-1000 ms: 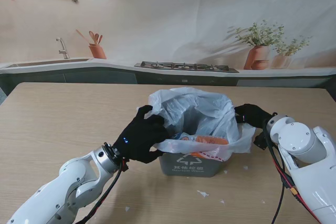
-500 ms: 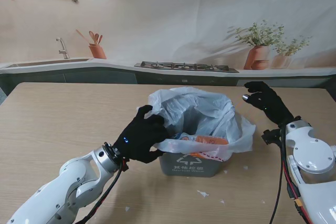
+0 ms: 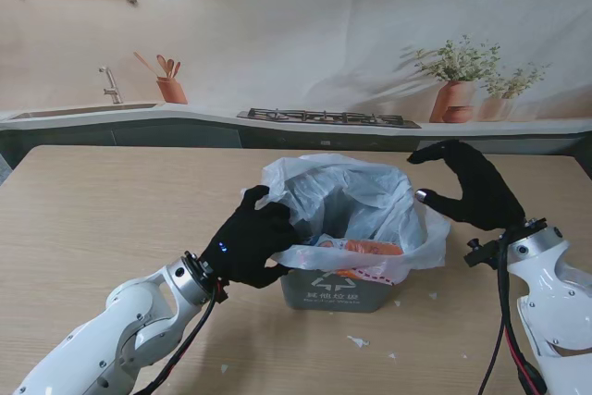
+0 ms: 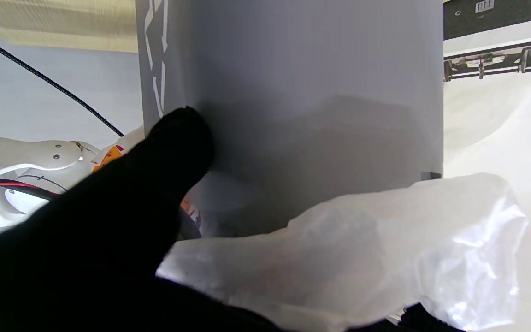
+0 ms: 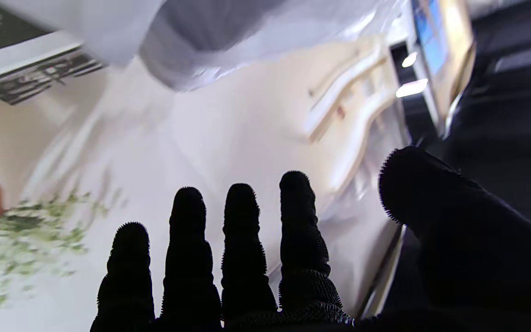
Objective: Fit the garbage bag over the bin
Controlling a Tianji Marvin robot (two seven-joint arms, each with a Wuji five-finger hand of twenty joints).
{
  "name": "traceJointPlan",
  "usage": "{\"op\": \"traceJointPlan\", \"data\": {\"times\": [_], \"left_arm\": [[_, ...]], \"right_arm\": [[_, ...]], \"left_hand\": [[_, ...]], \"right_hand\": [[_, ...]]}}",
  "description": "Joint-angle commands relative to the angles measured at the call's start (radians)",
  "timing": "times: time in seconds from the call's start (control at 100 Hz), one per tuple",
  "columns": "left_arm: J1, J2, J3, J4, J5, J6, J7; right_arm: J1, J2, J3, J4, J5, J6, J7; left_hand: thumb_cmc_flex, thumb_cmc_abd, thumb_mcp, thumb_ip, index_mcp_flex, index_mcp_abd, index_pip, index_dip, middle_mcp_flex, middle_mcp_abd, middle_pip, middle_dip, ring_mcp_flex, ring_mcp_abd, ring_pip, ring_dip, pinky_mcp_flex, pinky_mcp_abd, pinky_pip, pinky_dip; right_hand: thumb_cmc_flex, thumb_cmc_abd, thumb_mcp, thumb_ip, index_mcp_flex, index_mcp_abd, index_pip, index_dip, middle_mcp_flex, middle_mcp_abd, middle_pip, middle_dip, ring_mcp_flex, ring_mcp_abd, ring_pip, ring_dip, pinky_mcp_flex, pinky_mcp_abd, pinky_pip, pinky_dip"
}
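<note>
A wooden surface (image 3: 111,201) carries the grey bin (image 3: 338,289) at frame centre, garbage bag (image 3: 351,196) draped over it. The left hand (image 3: 248,245) grips the bag's left edge. The right hand (image 3: 472,191), fingers (image 5: 242,230) spread and empty, hovers just right of the bag's loose right rim, raised away from it.

Thin glossy plastic garbage bag (image 3: 356,203), smooth matt grey plastic bin (image 3: 337,290), wood-grain table (image 3: 111,210)

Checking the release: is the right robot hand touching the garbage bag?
Apart. The stand view shows the right robot hand raised with spread fingers, with bare table visible between it and the garbage bag.
</note>
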State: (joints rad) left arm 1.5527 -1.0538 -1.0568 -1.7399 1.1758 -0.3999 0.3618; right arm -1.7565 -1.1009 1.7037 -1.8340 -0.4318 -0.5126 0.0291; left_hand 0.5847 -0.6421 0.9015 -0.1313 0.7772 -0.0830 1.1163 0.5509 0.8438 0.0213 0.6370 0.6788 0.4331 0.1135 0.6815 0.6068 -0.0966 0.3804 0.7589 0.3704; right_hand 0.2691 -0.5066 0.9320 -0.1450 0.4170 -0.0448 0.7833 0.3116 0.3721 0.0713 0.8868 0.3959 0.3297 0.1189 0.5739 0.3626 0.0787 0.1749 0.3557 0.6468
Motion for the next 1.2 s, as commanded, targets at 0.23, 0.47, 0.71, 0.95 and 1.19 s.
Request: {"op": "traceJointPlan", "data": {"times": [0.23, 0.47, 0.71, 0.95, 1.19], "left_arm": [[0.024, 0.007, 0.014, 0.037, 0.010, 0.007, -0.036], [0.024, 0.006, 0.016, 0.036, 0.008, 0.010, -0.036], [0.024, 0.005, 0.021, 0.033, 0.005, 0.015, -0.040], [0.026, 0.005, 0.024, 0.028, 0.005, 0.023, -0.044], [0.029, 0.004, 0.026, 0.023, 0.006, 0.026, -0.037]], "right_arm": [[-0.014, 0.030, -0.078, -0.036, -0.102, -0.033, 0.099], [-0.039, 0.055, -0.082, -0.054, -0.110, -0.038, 0.208], [-0.068, 0.066, -0.075, -0.068, -0.149, -0.062, 0.240], [-0.072, 0.070, -0.089, -0.053, -0.205, -0.116, 0.231], [-0.048, 0.061, -0.105, -0.020, -0.289, -0.164, 0.146]], "left_hand": [[0.039, 0.003, 0.059, 0.065, 0.078, -0.059, 0.020, 0.009, 0.011, -0.030, -0.004, 0.019, 0.038, 0.020, 0.023, 0.012, -0.002, 0.004, 0.029, 0.015], [0.037, 0.005, 0.058, 0.065, 0.078, -0.059, 0.020, 0.009, 0.012, -0.031, -0.003, 0.019, 0.037, 0.018, 0.023, 0.012, -0.003, 0.004, 0.030, 0.015], [0.039, 0.003, 0.062, 0.066, 0.080, -0.051, 0.023, 0.008, 0.016, -0.027, -0.002, 0.019, 0.039, 0.019, 0.025, 0.012, -0.002, 0.001, 0.036, 0.018], [0.039, 0.001, 0.068, 0.067, 0.082, -0.043, 0.025, 0.007, 0.018, -0.021, 0.000, 0.021, 0.041, 0.023, 0.030, 0.015, -0.002, 0.001, 0.041, 0.021], [0.034, 0.004, 0.064, 0.066, 0.076, -0.044, 0.025, 0.006, 0.012, -0.023, 0.000, 0.021, 0.037, 0.024, 0.030, 0.016, 0.000, -0.004, 0.057, 0.028]], "right_hand": [[-0.018, -0.044, 0.008, 0.010, 0.014, 0.022, -0.035, 0.006, 0.040, -0.031, -0.025, 0.015, 0.031, -0.020, -0.013, 0.000, 0.017, 0.015, -0.030, -0.062], [-0.028, -0.029, -0.035, 0.013, 0.015, 0.043, -0.041, 0.012, 0.053, -0.032, -0.011, 0.022, 0.024, -0.030, -0.019, -0.002, -0.009, 0.006, -0.030, -0.068], [-0.025, -0.041, -0.091, 0.012, 0.000, 0.035, -0.057, 0.016, 0.030, -0.045, -0.009, 0.024, 0.015, -0.040, -0.031, -0.007, -0.029, 0.002, -0.029, -0.069], [0.011, -0.068, -0.037, 0.023, 0.129, -0.015, -0.016, 0.067, 0.174, -0.062, 0.018, 0.035, 0.115, -0.023, 0.006, 0.009, 0.004, 0.023, -0.028, -0.087], [0.182, -0.218, 0.195, -0.175, 0.315, -0.174, 0.246, 0.004, 0.340, -0.068, 0.052, 0.054, 0.217, -0.003, 0.045, 0.028, 0.057, 0.040, -0.006, -0.143]]}}
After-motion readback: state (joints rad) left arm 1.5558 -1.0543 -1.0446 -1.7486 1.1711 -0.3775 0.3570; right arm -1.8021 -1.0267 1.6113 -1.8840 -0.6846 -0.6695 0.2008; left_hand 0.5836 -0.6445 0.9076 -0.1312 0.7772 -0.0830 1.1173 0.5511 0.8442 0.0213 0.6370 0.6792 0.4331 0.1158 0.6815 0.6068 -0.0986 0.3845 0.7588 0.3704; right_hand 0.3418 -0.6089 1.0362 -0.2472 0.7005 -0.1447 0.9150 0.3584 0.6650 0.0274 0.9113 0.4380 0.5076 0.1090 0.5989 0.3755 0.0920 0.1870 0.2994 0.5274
